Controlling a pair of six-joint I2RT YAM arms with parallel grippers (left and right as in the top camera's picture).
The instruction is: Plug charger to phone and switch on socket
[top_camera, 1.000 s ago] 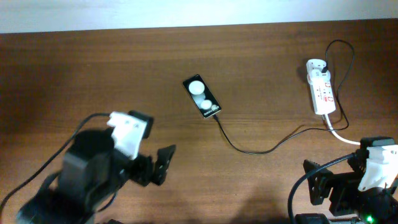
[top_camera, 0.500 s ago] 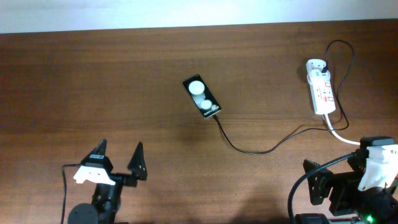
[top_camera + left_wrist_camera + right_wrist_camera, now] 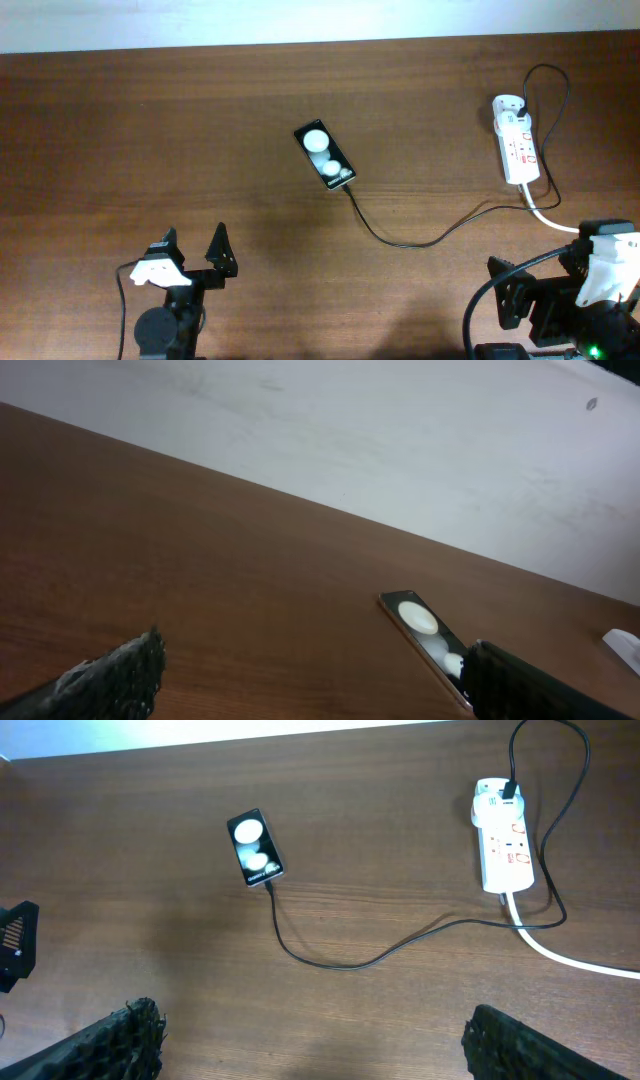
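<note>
Flat black rectangular phone (image 3: 325, 156) at centre, thin black charger cable (image 3: 400, 240) touching its lower end, seating unclear. White elongated socket strip (image 3: 517, 150) upper right. Wide open, empty: left gripper (image 3: 193, 240), right gripper (image 3: 315, 1025), bottom corners. Danger of snagging cable, loosening tip.

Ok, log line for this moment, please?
left gripper: jaws open, empty | right gripper: jaws open, empty | charger: tip at phone end | socket: away from both arms
</note>
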